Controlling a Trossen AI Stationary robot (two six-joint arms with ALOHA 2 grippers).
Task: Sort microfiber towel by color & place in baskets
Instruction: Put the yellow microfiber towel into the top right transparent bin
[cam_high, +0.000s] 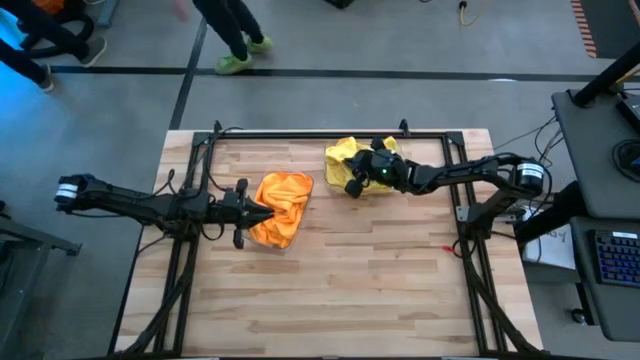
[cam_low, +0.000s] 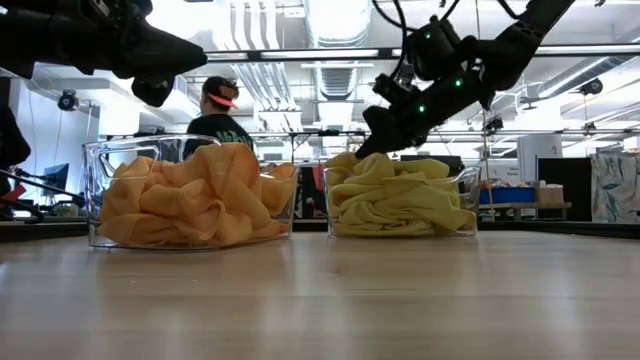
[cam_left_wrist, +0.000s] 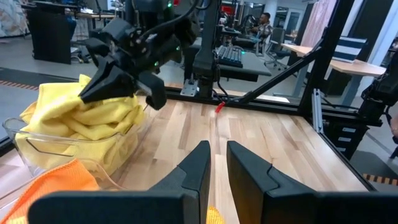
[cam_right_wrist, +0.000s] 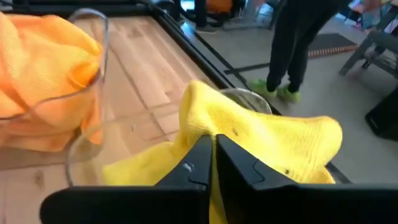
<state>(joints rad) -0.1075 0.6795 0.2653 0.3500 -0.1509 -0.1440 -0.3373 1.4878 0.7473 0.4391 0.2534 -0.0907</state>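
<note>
On the wooden table, two clear plastic baskets stand side by side, near each other but apart. The low view shows the orange towels heaped above the rim of their basket, and the yellow towels mounded in the other basket; the high view (straight down) shows the cloth heaps clearly but hardly shows the tub walls.

The right gripper sits over the yellow pile. Its own wrist view shows the fingers brought almost together with a fold of yellow towel rising between and behind them; whether the cloth is truly pinched cannot be told. The low view shows the gripper's tip at the top of the yellow heap.

The left gripper hovers at the near edge of the orange basket, fingers nearly closed with a narrow gap, holding nothing.

A person shows beyond the table in the low view; the high view shows only legs and green shoes.
</note>
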